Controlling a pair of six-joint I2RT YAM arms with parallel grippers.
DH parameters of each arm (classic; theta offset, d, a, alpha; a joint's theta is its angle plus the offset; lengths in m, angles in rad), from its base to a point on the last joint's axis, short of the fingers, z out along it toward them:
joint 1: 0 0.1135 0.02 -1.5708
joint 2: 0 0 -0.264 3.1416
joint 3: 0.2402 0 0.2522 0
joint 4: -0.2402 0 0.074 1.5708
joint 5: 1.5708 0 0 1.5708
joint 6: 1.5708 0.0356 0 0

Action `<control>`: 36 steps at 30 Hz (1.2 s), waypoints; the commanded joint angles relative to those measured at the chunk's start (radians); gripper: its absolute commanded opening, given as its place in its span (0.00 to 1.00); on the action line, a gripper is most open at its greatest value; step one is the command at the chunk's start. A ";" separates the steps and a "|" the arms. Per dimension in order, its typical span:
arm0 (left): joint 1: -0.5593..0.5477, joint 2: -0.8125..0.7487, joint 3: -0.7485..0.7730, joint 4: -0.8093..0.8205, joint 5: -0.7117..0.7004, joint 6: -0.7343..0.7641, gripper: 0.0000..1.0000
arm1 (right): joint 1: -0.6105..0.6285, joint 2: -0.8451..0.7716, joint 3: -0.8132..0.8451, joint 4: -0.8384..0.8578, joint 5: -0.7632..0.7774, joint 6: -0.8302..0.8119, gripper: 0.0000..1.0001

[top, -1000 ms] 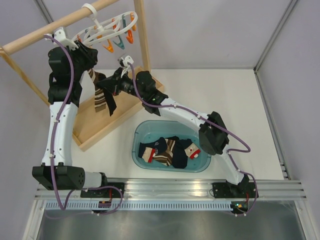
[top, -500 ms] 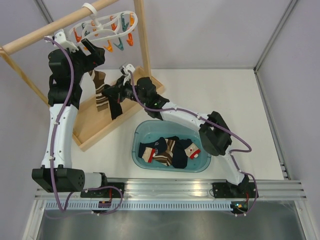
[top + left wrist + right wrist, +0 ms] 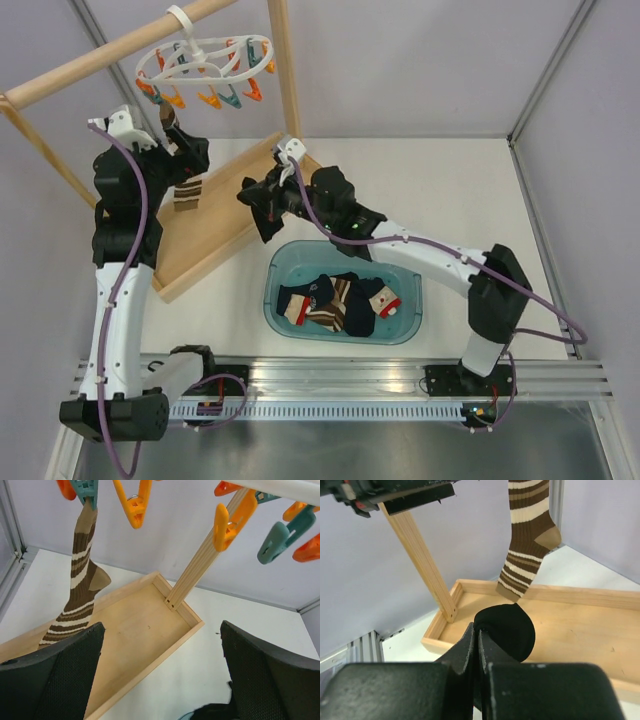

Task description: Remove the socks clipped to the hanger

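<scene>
- One striped sock [image 3: 80, 595] is left on the hanger [image 3: 205, 55]. It is ribbed brown knit with tan and white bands and a tan heel. It hangs toe-down from a teal clip [image 3: 85, 489] at the left end of the white ring, above the wooden tray [image 3: 145, 630].
- One black sock [image 3: 506, 630] is off the hanger. It is plain and limp, bunched into a rounded fold. The right hand [image 3: 479, 647] has its fingers pressed shut on it, holding it over the near end of the tray, beside the basin and not yet in it.
- Several socks [image 3: 340, 305] lie in the blue basin [image 3: 275, 268] on the bench [image 3: 450, 190]: striped ones, dark ones and one with red and white. These count as done.
- The orange clips [image 3: 132, 502] on the ring carry nothing, as far as the views show.
- The left hand [image 3: 160, 680] has its fingers spread wide with nothing between them. It sits just below the clips, beside the striped sock.
- Progress, by judgement: nearly complete. Outstanding: put the black sock in the basin and unclip the striped sock.
</scene>
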State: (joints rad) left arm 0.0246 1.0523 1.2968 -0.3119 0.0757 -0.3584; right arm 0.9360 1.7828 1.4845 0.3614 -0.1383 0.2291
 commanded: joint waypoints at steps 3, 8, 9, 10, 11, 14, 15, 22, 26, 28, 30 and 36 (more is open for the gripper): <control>-0.002 -0.132 -0.106 -0.012 -0.050 0.102 1.00 | 0.007 -0.239 -0.223 -0.091 0.132 -0.068 0.01; -0.002 -0.193 -0.257 0.026 -0.034 0.127 1.00 | 0.006 -0.420 -0.438 -0.179 0.294 -0.067 0.01; -0.002 -0.195 -0.275 0.031 -0.037 0.128 1.00 | 0.000 -0.475 -0.457 -0.244 0.307 -0.054 0.01; -0.003 -0.190 -0.292 0.034 -0.039 0.131 1.00 | -0.003 -0.506 -0.475 -0.274 0.315 -0.044 0.01; -0.002 -0.186 -0.289 0.028 -0.028 0.133 1.00 | -0.006 -0.538 -0.513 -0.297 0.322 -0.034 0.01; -0.002 -0.181 -0.284 0.030 0.024 0.116 1.00 | -0.008 -0.666 -0.565 -0.358 0.364 -0.001 0.01; -0.002 -0.184 -0.289 0.030 0.036 0.111 1.00 | -0.011 -0.715 -0.572 -0.428 0.400 0.006 0.01; -0.003 -0.212 -0.323 0.031 0.070 0.098 1.00 | -0.034 -0.850 -0.641 -0.610 0.520 0.108 0.01; -0.002 -0.213 -0.326 0.030 0.073 0.098 1.00 | -0.039 -0.901 -0.748 -0.625 0.517 0.199 0.01; -0.002 -0.212 -0.326 0.031 0.072 0.098 1.00 | -0.039 -0.916 -0.780 -0.627 0.505 0.231 0.01; -0.002 -0.209 -0.327 0.031 0.072 0.098 1.00 | -0.039 -0.939 -0.816 -0.634 0.500 0.268 0.01; -0.002 -0.206 -0.327 0.030 0.076 0.093 1.00 | -0.039 -0.961 -0.827 -0.694 0.473 0.308 0.58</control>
State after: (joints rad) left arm 0.0246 0.8501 0.9749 -0.3058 0.1341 -0.2718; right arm 0.8989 0.8398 0.6369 -0.2981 0.3424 0.4934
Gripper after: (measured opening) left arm 0.995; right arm 0.367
